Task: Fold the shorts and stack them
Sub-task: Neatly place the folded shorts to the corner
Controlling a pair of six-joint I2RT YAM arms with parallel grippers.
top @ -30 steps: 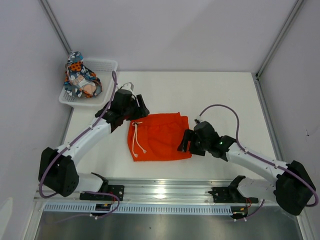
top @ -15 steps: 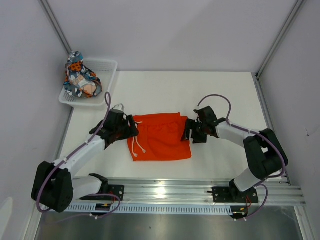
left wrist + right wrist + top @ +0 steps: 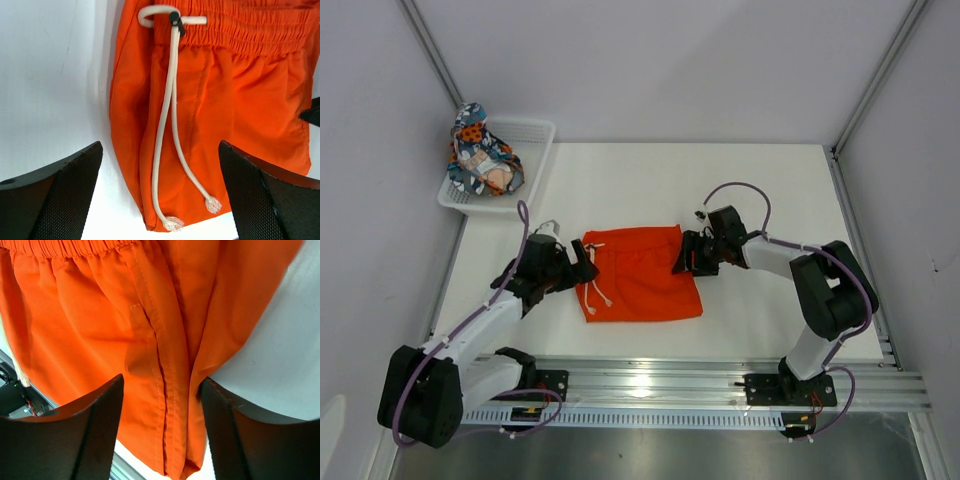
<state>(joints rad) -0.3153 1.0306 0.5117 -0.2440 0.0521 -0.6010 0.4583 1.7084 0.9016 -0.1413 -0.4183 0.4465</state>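
Top external view: toward the near side of the desk [image 3: 650, 180], the orange shorts [image 3: 640, 275] lie flat, with the 2 ends of the white drawstring [image 3: 167, 125] trailing at their left side. The left end effector [image 3: 582, 268] hovers at that side, spread wide and pinching nothing. The right end effector [image 3: 685, 258] straddles the shorts' right edge with its fingers apart. Far back on the left, the printed shorts [image 3: 478, 155] sit bunched in the white basket [image 3: 530, 135].

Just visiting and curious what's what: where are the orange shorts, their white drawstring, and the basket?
orange shorts [image 3: 645, 285], overhead view, middle of the fabric.
white drawstring [image 3: 172, 65], left wrist view, doubled cord below the toggle.
basket [image 3: 530, 135], overhead view, bare right end.
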